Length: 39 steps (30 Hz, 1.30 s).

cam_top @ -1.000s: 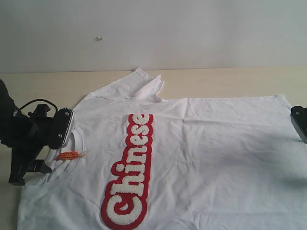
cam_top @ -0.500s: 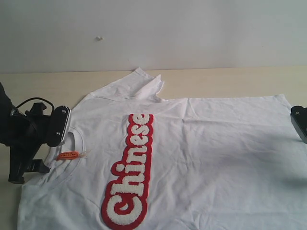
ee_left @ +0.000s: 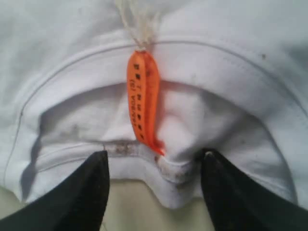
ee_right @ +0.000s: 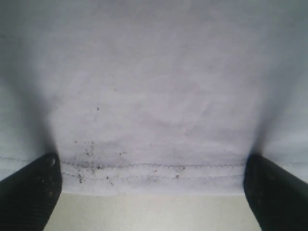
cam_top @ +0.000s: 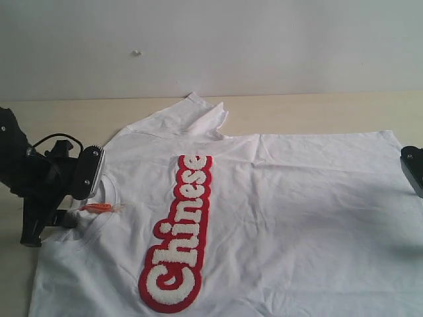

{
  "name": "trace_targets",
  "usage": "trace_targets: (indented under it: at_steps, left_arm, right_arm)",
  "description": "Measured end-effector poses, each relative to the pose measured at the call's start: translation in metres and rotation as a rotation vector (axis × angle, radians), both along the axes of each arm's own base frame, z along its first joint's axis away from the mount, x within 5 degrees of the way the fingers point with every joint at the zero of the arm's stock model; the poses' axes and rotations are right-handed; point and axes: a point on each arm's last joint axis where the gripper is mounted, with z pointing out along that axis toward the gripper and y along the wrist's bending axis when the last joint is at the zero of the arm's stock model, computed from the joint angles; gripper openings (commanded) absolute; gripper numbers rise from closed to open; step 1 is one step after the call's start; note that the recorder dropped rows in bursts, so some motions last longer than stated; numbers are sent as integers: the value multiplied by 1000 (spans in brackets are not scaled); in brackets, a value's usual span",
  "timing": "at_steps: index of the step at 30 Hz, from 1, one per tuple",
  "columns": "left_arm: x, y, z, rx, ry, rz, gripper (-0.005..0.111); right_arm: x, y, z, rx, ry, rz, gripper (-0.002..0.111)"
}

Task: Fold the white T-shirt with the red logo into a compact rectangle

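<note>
In the exterior view, the white T-shirt is lying spread front-up on the table, its neck pointing toward the table's left edge and its bottom toward the right edge. One sleeve is pointing to the far edge. The red logo is running across the chest, nearer the left edge than the right. The left gripper is sitting at the neck opening, just beside the orange tag. The right gripper is showing only partly at the table's right edge, beside the shirt's bottom.

In the left wrist view, the collar is bunching between the two dark fingers, which are standing partly apart. I cannot tell whether they are squeezing the cloth or only flanking it. The orange tag is hanging over the collar between them.

In the right wrist view, the fingers are standing spread wide, one on each side of the stitched hem, which is lying flat and unpinched on the table.
</note>
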Motion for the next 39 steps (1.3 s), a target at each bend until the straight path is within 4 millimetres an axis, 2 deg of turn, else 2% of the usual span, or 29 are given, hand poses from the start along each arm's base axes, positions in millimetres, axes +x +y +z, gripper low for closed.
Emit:
trace_targets:
  at_steps: [4, 8, 11, 17, 21, 26, 31, 35, 39]
  left_arm:
    - [-1, 0, 0, 1, 14, -2, 60]
    - [1, 0, 1, -5, -11, 7, 89]
    - [6, 0, 3, -24, -49, 37, 105]
    - [5, 1, 3, -27, -45, 38, 105]
    - [-6, -4, 2, -21, 66, 12, 102]
    - [-30, -13, -1, -10, 282, 13, 102]
    - [-30, -10, -3, 7, 289, 90, 102]
    - [-23, 4, -4, -20, 279, 179, 102]
    - [3, 41, -2, -69, 272, 351, 102]
  right_arm:
    - [0, 0, 0, 1, 2, 2, 99]
    - [0, 0, 0, 1, 2, 2, 99]
    - [0, 0, 0, 1, 2, 4, 99]
    - [0, 0, 0, 3, 3, 24, 99]
    - [0, 0, 0, 6, 1, 22, 99]
    - [0, 1, 0, 12, -3, 18, 99]
    - [0, 1, 0, 21, -6, 6, 99]
    - [0, 1, 0, 22, -9, 5, 99]
    - [0, 1, 0, 23, -9, 4, 99]
